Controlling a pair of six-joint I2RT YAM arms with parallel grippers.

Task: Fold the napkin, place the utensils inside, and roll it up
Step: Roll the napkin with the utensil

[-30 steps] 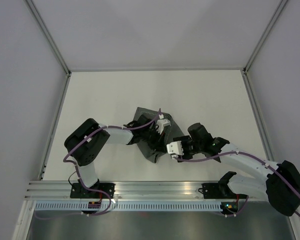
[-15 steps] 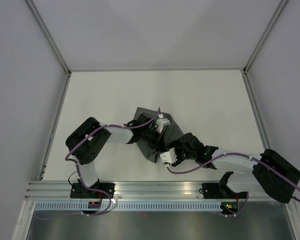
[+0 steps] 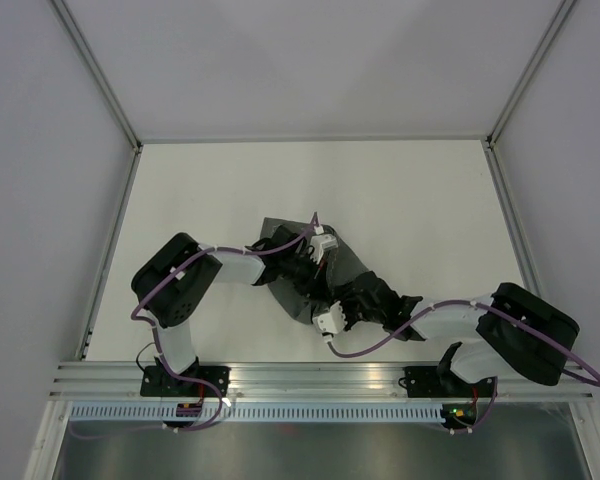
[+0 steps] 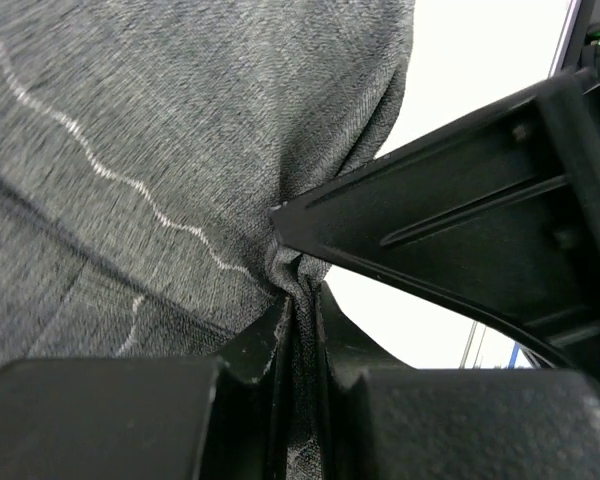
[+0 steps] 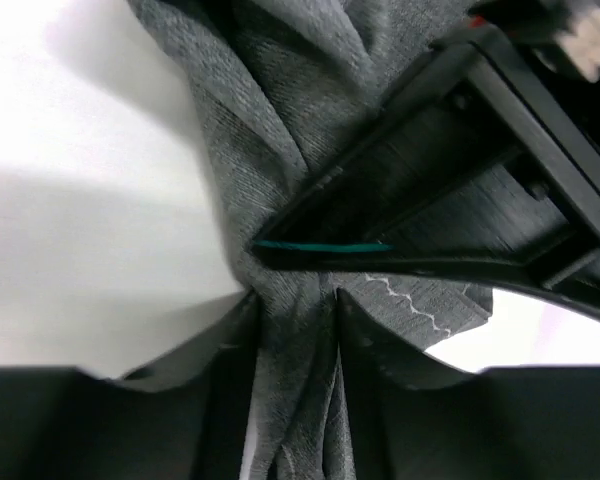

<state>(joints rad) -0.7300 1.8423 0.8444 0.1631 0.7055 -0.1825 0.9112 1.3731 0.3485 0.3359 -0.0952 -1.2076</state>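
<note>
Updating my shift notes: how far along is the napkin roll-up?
Done: nothing finished; the napkin lies crumpled, not folded flat, on the table. In hand: left gripper and right gripper each pinch a bunch of its fabric. To do: the fold, placing utensils (none in view), rolling.
</note>
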